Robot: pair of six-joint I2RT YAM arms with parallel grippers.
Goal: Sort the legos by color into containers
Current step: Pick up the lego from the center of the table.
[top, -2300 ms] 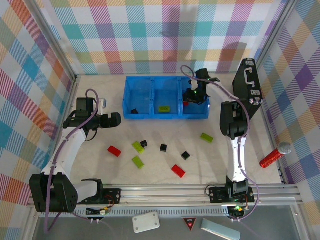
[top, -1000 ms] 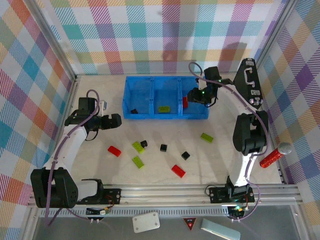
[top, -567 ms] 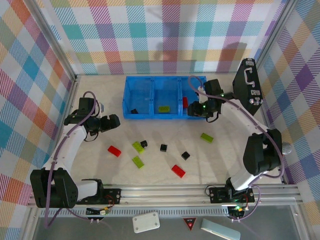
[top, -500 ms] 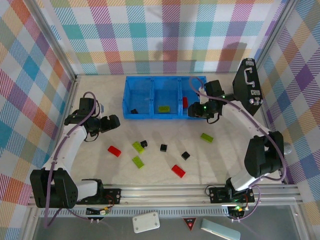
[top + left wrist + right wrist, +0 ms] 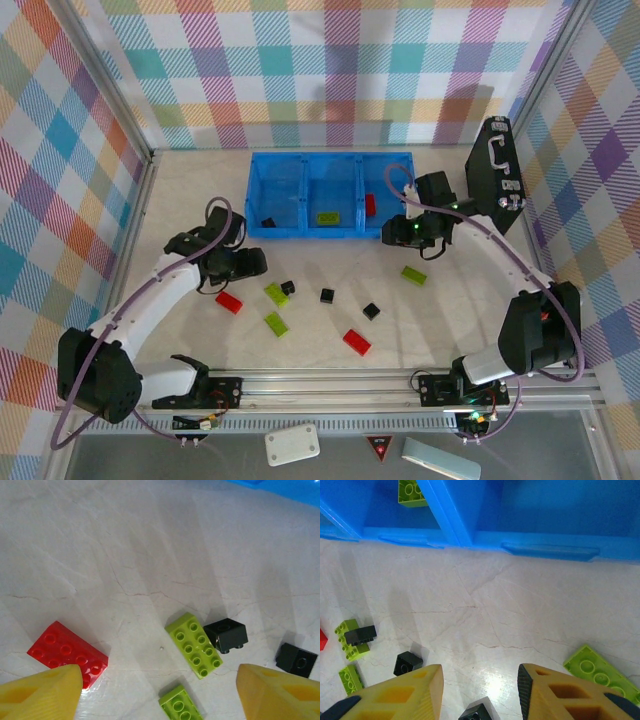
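Left tool (image 5: 160,700): fingers spread wide, nothing pinched, hanging over the near-left cluster of legos on the bench (image 5: 450,320). Right tool (image 5: 479,692): jaws apart, empty, just in front of the blue bin (image 5: 330,236).

Under the left tool are noted a red brick (image 5: 67,652) close to the left finger, a lime-green brick (image 5: 195,645) with a black cube (image 5: 226,634) touching its side, and a second green brick (image 5: 180,705) at the lower edge between the fingers. In the bin are seen a black piece (image 5: 267,222) in the left compartment, a green piece (image 5: 327,217) in the middle, and a red piece (image 5: 370,204) in the right.

The step in hand is judged to be a pick by the left tool; which brick is aimed at cannot be told. The fingers should be squared across one brick's short sides and lowered straight. The red brick lies clear and is the easier target. The lime-green brick is crowded by the cube, which could be dragged or pinched along.

A lone green brick (image 5: 413,274) lies near the right tool. The black case (image 5: 495,175) stands at the right wall, well apart.
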